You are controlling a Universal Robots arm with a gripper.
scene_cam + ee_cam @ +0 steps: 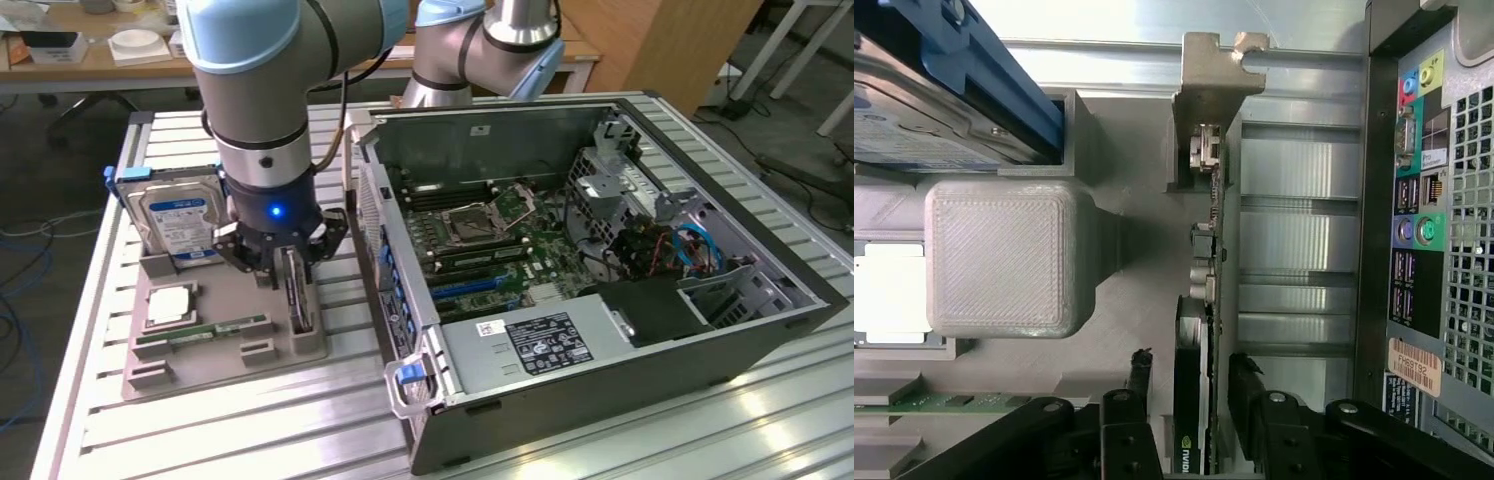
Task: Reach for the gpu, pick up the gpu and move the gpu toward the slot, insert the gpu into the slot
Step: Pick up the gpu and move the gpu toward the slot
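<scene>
Gripper [287, 268] is low over the gpu [302, 308]. The fingers [1246, 385] are spread and straddle the card, one on each face. The wrist view shows a clear gap between the finger on the shroud side and the black shroud. The finger on the board side is close against the card, but contact cannot be confirmed. The gpu stands on edge in its groove in the grey tray [200, 365]. Past the fingertips, its far end runs into a notched grey post [1209, 75]. Out from the shroud-side finger is a ribbed grey block [1004, 255] of the tray. Just beyond that, a blue-labelled hard drive [180, 225] stands upright in its holder. On the same side, a green memory stick [220, 328] stands on edge in the tray with a square chip [171, 303] near it. Both are apart from the gripper. Out from the board-side finger there is a bare strip of slatted metal table [267, 430]. Next comes the open case [601, 350], whose port panel [1414, 200] faces the card. Inside the case, the motherboard [494, 240] carries the blue slot [461, 287], which is well apart from the gpu. Farthest back is a wooden desk [80, 72].
</scene>
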